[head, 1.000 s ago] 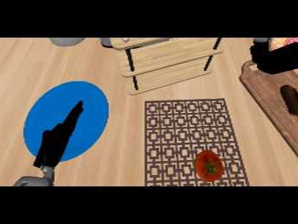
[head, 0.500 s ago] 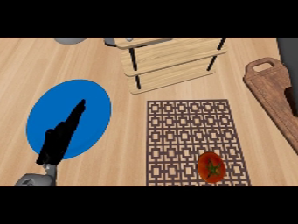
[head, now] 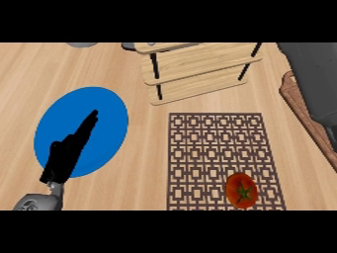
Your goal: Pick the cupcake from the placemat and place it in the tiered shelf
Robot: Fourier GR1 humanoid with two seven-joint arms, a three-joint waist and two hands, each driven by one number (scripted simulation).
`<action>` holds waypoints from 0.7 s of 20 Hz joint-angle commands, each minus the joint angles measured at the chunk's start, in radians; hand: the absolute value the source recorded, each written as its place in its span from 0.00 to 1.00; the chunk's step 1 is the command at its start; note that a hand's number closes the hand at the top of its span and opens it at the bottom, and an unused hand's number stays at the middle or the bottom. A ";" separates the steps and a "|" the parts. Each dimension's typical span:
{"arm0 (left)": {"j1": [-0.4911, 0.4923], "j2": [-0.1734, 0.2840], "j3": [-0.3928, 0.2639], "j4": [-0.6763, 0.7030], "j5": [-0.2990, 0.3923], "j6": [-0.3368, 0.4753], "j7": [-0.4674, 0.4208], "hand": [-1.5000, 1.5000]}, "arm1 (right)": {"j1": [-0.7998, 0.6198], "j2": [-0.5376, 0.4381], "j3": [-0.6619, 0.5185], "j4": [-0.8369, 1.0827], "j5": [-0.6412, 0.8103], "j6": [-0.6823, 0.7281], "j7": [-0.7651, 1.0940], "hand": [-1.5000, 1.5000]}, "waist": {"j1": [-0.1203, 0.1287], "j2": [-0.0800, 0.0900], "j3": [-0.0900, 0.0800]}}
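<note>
Brown lattice placemat (head: 216,148) is observed on the wooden counter (head: 25,79), right of centre and running to the near edge. One item is seen on it, at the near right corner: a round red object with a green star-shaped top (head: 241,190), which resembles a tomato more than the cupcake named in the task; it is recorded here as the thing on the placemat, and its identity is left open. No hand is touching it. The tiered shelf (head: 200,69), light wood boards on black posts, is noted at the far side, beyond the placemat's far edge and apart from it; nothing is seen on the boards that show. The left hand (head: 70,150) is noted near left, over a blue plate (head: 109,108), fingers held straight and pointing far-right, nothing held. A grey forearm (head: 320,84) fills the right edge, partly covering a wooden board (head: 302,111) there; the right hand itself is not seen, so the state of its fingers cannot be told. Progress is judged as nil: the object has not been grasped or lifted, and the shelf has received nothing. All steps are judged outstanding: approach to the near right corner of the placemat, grasp, lift, carry to the far side, placement on a shelf tier.
</note>
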 commanded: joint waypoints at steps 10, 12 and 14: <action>-0.019 0.006 0.002 0.020 -0.010 -0.013 0.010 0.50 | -0.035 0.162 -0.346 0.244 -0.327 -0.082 -0.061 0.00 | 0.013 0.015 0.001; 0.017 -0.027 -0.026 0.032 -0.026 0.001 -0.028 0.50 | -0.041 0.172 -0.407 0.248 -0.388 -0.101 -0.102 0.00 | 0.016 0.015 0.000; -0.021 0.005 0.008 0.049 -0.002 -0.026 -0.013 0.50 | -0.057 0.190 -0.450 0.257 -0.423 -0.157 -0.141 0.00 | 0.022 0.020 -0.001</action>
